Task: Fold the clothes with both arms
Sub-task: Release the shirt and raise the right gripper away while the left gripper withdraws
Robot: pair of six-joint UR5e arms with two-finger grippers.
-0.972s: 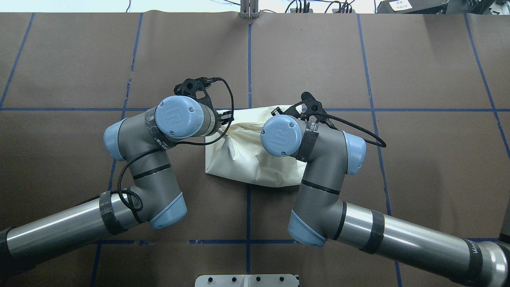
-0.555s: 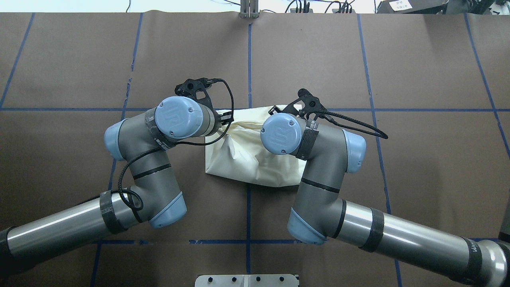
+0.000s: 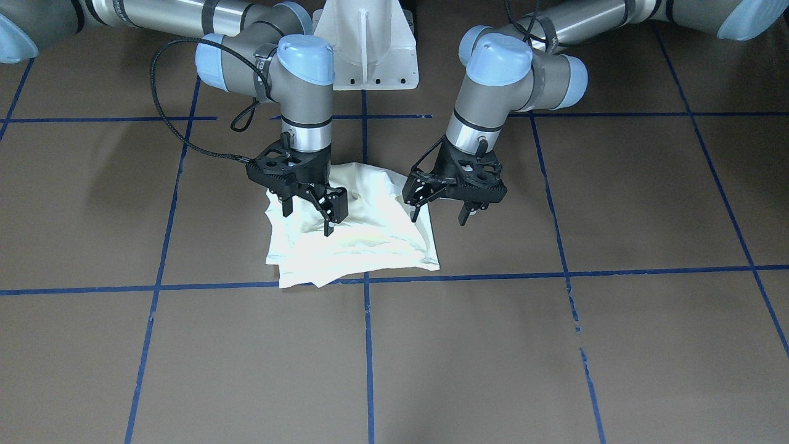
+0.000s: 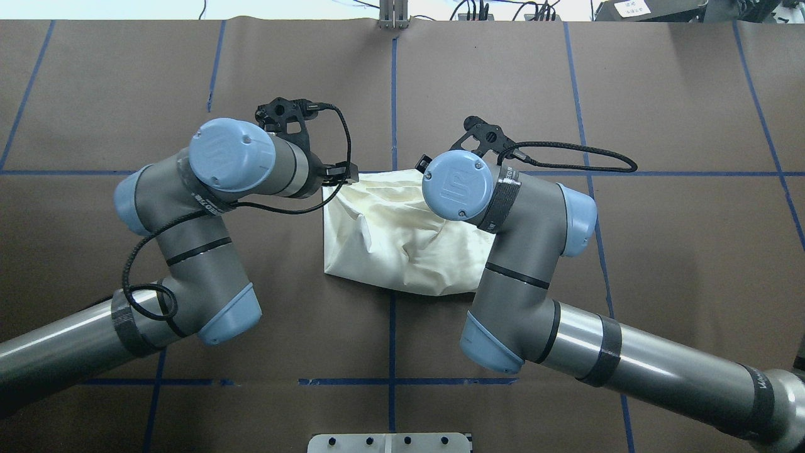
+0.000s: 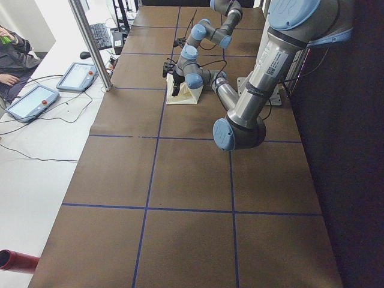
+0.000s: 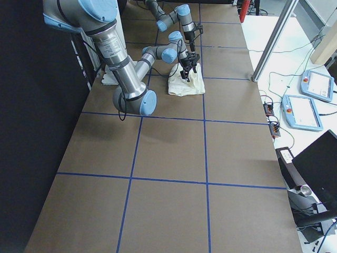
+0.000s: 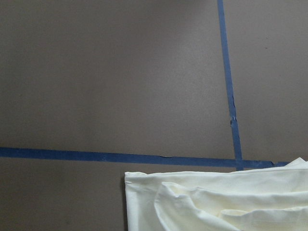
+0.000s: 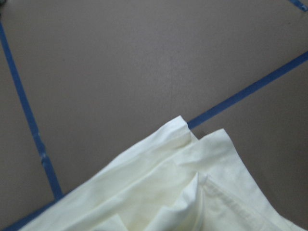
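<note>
One cream T-shirt [image 4: 390,245] lies near the middle of the brown worktop [image 4: 660,113], folded into a rumpled, roughly square bundle. Its far edge sits just beside a blue tape line [image 4: 629,173]. The side facing up is plain, and stacked layers show at the far corners in both wrist views. There are 2 arms, the left arm [image 4: 182,239] and the right arm [image 4: 522,264], each bent over the bundle from its own side. There are 2 grippers, both black and both pointing down. The left gripper [image 3: 438,218] has its jaws spread wide w/ nothing between them, one finger over the shirt's edge and the other over bare worktop just beside it. The right gripper [image 3: 307,221] is likewise spread and holds nothing, over the cloth toward the opposite side. Can't tell if its tips touch the fabric. As for writing, a "UR" logo is readable from overhead on 2 light-blue caps [image 4: 229,151], one per wrist. A white sticker [image 5: 273,60] on the near arm in the left side view carries print too small to read. One white pedestal [image 3: 367,55] stands at the robot's end. Off the worktop are 2 pendants [image 6: 315,84] w/ red buttons, 1 keyboard [image 5: 102,36] and 1 person's sleeve [image 5: 15,45].
</note>
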